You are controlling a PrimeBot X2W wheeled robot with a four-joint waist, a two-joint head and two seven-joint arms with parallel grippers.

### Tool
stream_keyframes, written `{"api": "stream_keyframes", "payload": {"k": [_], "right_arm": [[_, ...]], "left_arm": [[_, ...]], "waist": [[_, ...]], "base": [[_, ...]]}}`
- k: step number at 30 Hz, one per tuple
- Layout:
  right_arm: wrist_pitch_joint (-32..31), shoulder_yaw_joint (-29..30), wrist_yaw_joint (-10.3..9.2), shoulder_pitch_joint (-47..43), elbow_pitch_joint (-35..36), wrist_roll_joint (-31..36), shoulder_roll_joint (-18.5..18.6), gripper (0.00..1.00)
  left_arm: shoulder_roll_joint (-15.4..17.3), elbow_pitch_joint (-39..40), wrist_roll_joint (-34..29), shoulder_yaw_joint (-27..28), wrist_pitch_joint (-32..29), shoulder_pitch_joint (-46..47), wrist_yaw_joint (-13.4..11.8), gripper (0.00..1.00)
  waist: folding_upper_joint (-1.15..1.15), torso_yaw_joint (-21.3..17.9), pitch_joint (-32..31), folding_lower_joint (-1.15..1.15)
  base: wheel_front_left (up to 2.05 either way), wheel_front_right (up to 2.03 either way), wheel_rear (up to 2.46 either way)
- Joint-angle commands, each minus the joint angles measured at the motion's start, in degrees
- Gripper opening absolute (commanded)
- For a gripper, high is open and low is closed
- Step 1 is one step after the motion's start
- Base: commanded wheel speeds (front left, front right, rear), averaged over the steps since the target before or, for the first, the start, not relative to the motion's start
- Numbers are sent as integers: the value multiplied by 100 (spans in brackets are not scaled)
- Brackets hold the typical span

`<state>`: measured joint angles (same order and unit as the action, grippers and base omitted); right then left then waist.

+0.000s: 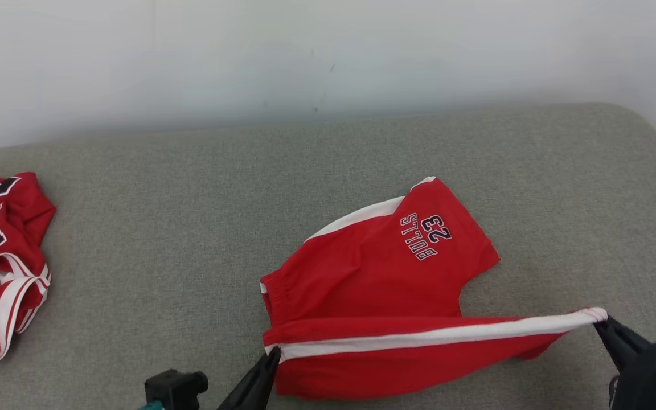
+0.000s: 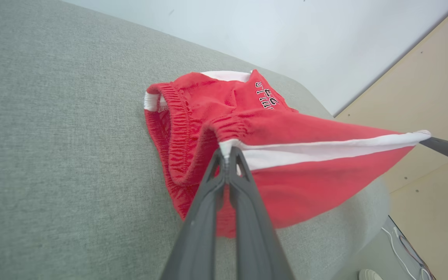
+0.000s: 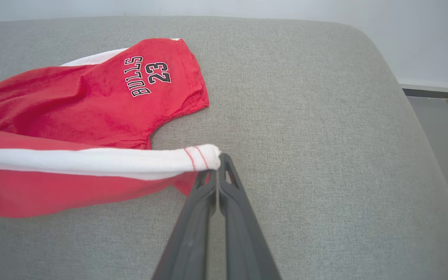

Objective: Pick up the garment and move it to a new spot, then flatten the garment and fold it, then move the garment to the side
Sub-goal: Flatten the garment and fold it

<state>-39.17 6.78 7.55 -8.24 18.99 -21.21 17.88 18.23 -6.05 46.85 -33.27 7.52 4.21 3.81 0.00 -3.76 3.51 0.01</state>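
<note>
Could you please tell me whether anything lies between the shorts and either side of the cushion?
A crumpled red jersey occupies the cushion's left edge; nothing visible lies between it and the shorts. Nothing visible blocks the way rightward either.

Cushion: grey fabric
Jersey: red, white trim, crumpled at its left edge
Wall: white, behind

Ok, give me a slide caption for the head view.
Left gripper and right gripper pinch the red shorts, holding one striped side taut over the grey cushion.
</note>
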Motion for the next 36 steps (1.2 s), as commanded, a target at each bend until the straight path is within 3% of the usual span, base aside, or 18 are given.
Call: {"api": "stream_keyframes", "payload": {"k": [1, 12, 19, 26, 34, 35, 36], "right_arm": [[69, -56, -13, 187, -94, 38, 93, 0], [524, -778, -13, 2275, -1559, 137, 652, 0], [912, -1211, -14, 3480, -2614, 256, 826, 0], [1201, -1458, -13, 4262, -3372, 397, 793, 0], [1584, -1594, -14, 4806, -4095, 542, 678, 0], [1701, -1584, -14, 4875, -4188, 579, 668, 0], [1790, -1596, -14, 4918, -4286, 619, 643, 0]], "left_arm": [[-64, -44, -3, 3, -42, 147, -24, 0], [-642, -778, -195, 74, 92, 1352, -220, 0], [-972, -1240, -375, 70, 196, 1997, -397, 0], [-1203, -1558, -455, 99, 281, 2466, -625, 0], [-1336, -1893, -475, 28, 362, 2802, -614, 0], [-1355, -1942, -476, 18, 382, 2837, -608, 18], [-1372, -1978, -476, 3, 409, 2874, -587, 25]], "waist": [[0, 84, 111, -1], [0, 419, 609, -1], [0, 713, 1031, -1], [0, 895, 1360, -1], [0, 1006, 1528, -1], [0, 1017, 1540, -1], [0, 1025, 1547, -1]], "base": [[0, 0, 0], [0, 0, 0], [0, 0, 0], [0, 0, 0], [0, 0, 0], [0, 0, 0], [0, 0, 0]]}}
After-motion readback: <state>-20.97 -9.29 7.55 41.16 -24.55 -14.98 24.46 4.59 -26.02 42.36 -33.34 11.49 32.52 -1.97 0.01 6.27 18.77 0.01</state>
